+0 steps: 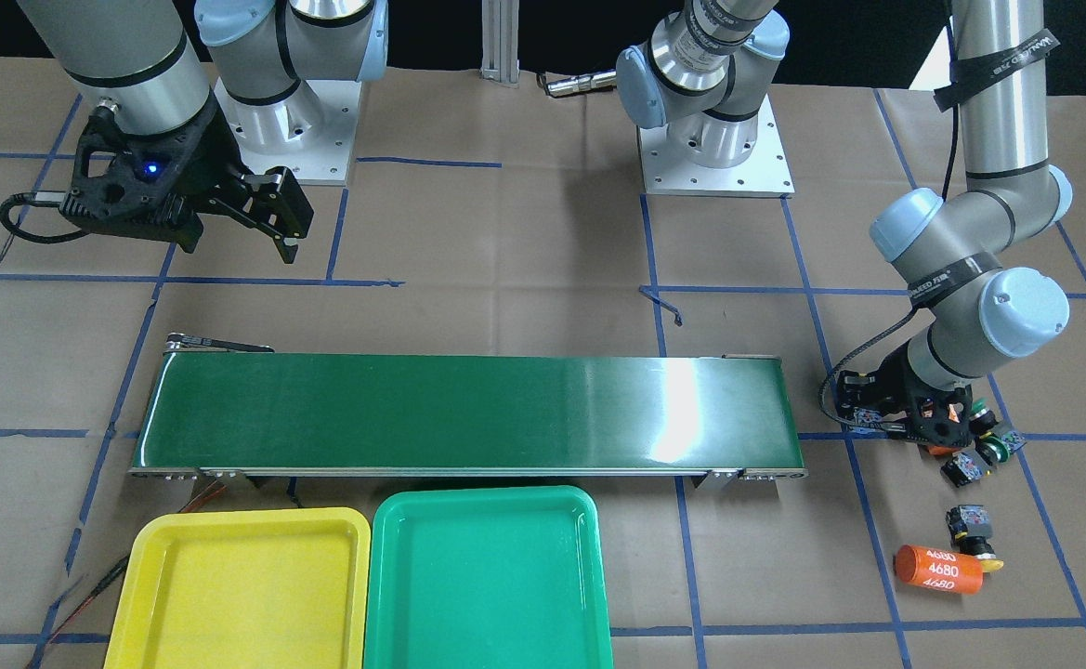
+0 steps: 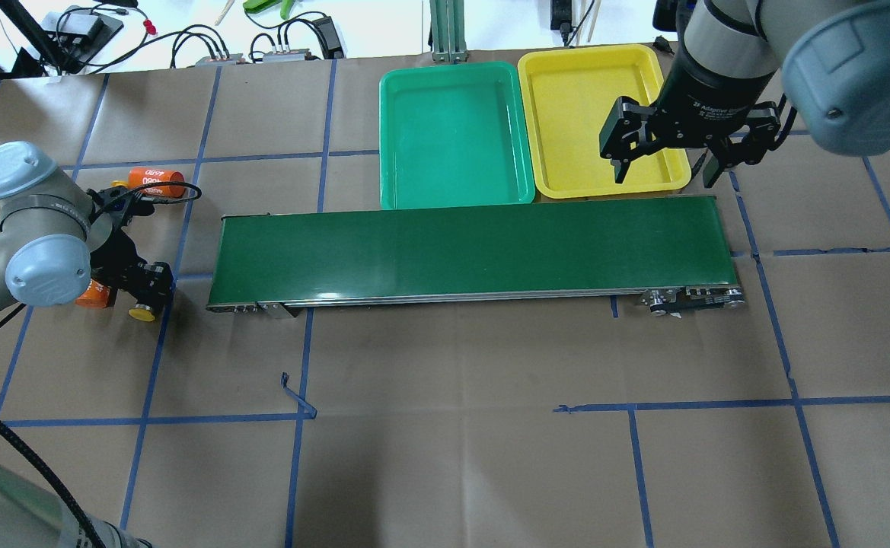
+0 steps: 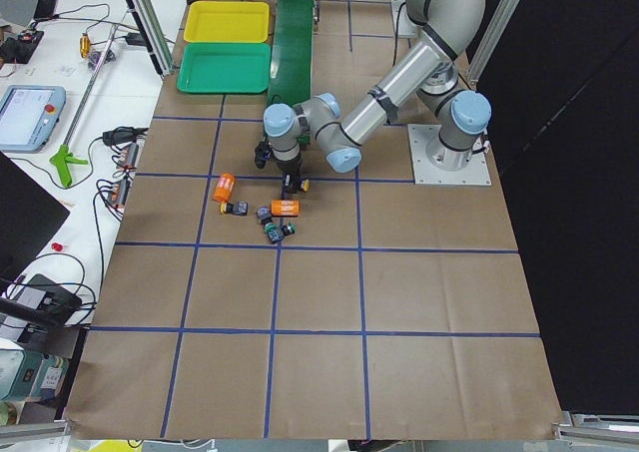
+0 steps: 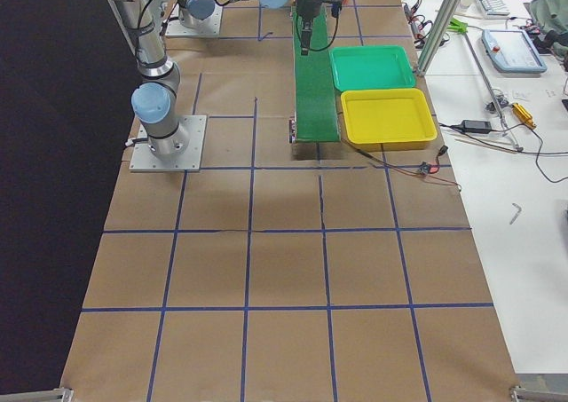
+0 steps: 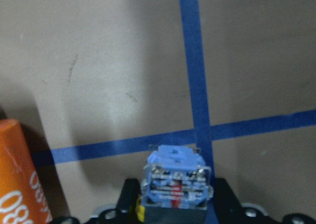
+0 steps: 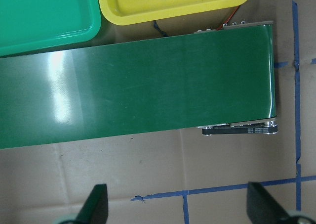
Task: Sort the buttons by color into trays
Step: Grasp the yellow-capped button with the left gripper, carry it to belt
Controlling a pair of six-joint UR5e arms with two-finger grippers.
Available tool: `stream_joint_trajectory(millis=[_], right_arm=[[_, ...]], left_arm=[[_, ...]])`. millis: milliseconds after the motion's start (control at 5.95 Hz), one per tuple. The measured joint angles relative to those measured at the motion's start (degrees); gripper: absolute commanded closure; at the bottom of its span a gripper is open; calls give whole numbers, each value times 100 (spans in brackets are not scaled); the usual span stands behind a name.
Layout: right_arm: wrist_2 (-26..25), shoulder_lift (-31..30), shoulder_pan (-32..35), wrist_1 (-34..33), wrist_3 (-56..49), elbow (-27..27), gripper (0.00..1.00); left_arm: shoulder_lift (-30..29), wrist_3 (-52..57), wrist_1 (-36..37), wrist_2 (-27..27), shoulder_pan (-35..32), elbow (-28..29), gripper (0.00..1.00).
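Yellow-capped button (image 5: 175, 180), light and stiff plastic, sits between the fingers of the left claw (image 2: 144, 295), which is still closing on its grey-blue base near the left edge of the counter (image 2: 445, 365). The flat base sides seem the safest hold. The right claw (image 2: 664, 179) hangs wide open, empty.

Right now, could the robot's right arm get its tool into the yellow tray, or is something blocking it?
Probably yes. The right tool hangs open, high up; only the low conveyor belt lies between it and the empty yellow tray, so it could likely pass over.
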Motion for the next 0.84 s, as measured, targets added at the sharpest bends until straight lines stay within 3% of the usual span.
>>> stream_joint_trajectory(millis=[504, 840], right_arm=[[0, -87, 5, 14, -93, 11, 0], [0, -98, 13, 16, -203, 13, 0]], left_arm=[[472, 466, -351, -22, -213, 183, 100], [917, 1714, -1159, -45, -756, 489, 100]])
